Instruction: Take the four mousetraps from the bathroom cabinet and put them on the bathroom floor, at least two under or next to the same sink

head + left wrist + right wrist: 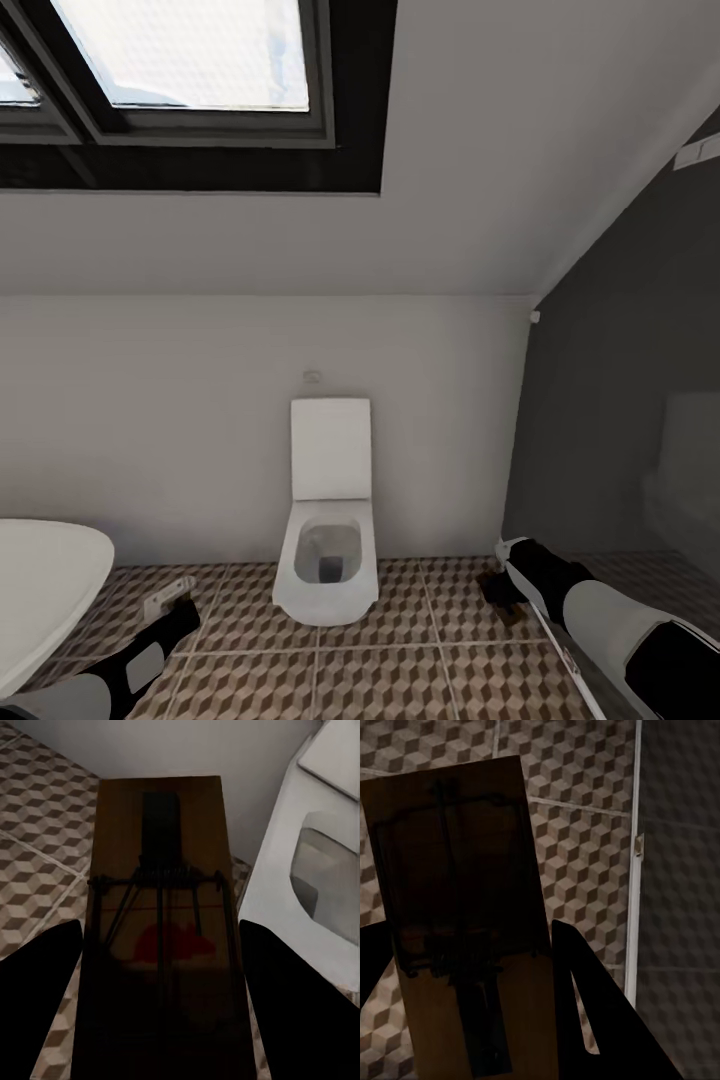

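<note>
My left gripper (183, 606) hangs low over the bathroom floor (400, 660), shut on a mousetrap (166, 594). In the left wrist view this brown board with dark wire and a red mark (161, 840) sits between the two dark fingers (45, 975) of the left gripper (159, 945). My right gripper (498, 586) is at the lower right near the dark wall and is shut on a second mousetrap (457, 832). That trap is pinched by the right gripper (469, 937) above the cube-patterned tiles (585, 832). The cabinet and the sink are out of view.
A white toilet (327, 560) with its lid up stands against the white wall straight ahead. The rim of a white bathtub (50, 580) is at the left. A dark glass partition (620, 430) closes the right side. A skylight (190, 60) is overhead.
</note>
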### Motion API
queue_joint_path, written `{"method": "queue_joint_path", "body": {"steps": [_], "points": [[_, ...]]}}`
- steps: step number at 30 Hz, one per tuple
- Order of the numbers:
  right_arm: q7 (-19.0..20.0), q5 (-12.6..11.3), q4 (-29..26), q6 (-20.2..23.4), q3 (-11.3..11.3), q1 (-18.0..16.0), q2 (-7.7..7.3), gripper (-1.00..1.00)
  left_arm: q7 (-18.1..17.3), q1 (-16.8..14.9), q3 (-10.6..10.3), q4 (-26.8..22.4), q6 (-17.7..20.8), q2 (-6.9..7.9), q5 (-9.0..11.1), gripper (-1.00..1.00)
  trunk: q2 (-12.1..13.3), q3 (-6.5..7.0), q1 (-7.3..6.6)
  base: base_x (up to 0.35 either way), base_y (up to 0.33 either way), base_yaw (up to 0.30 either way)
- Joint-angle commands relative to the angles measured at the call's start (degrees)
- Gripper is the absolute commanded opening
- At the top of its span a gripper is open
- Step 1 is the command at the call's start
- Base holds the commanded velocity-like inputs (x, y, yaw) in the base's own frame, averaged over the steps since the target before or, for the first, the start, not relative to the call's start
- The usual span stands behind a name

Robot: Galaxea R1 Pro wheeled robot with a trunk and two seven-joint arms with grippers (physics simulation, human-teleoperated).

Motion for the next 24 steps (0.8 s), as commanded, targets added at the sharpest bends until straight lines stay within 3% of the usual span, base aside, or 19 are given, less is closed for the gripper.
{"method": "queue_joint_path", "body": {"steps": [1,24], "points": [[-0.04,-0.42,-0.13,0.28,0.38,-0.04,-0.05,-1.0,-0.27,-0.05,-0.41,0.06,-0.14,-0.01,0.6,-1.0,-0.04,-0.08,0.03,0.303,0.0,0.001],[-0.01,-0.47,-0.15,0.32,0.38,-0.04,-0.06,-1.0,-0.38,-0.05,-0.31,0.05,-0.13,0.03,0.61,-1.0,-0.04,-0.08,0.03,0.29,0.0,0.0]]}}
